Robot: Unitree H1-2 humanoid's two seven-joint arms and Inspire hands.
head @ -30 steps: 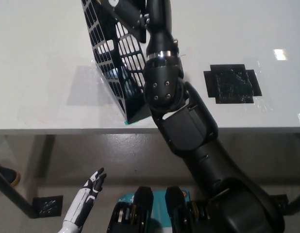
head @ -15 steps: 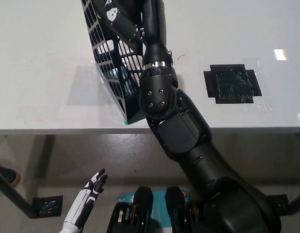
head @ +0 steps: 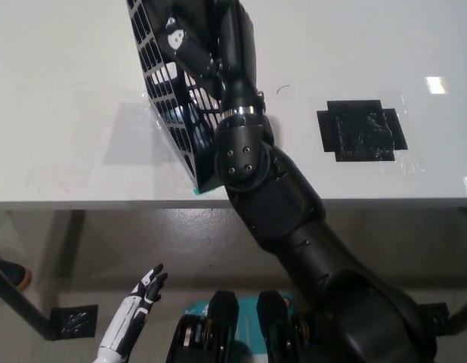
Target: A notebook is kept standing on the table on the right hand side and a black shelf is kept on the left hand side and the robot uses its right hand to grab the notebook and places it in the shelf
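The black right hand (head: 190,34) was up at the top of the picture, pushed in against the black shelf (head: 169,91). Only a small part of the hand showed, and the wire grid and the arm hid its fingers, so it was not clear how they held the notebook. The big black right arm (head: 256,189) reached up from the bottom right, across the front edge of the white table (head: 60,91), to the shelf.

The notebook could not be clearly made out. It may have been inside the shelf or behind the arm, but that could not be told. A patch of black tape (head: 360,130) lay on the table well to the right with nothing standing on it.

A notebook is probably light and flat, with a smooth cover that can slip. It is stiff enough to stand up, yet its pages can flop open. The best hold would likely be a pinch on both covers near the spine. The shelf looked light too, and it could slide if pushed hard.

The white left hand (head: 139,302) rested low at the bottom left, under the table edge, open and empty.
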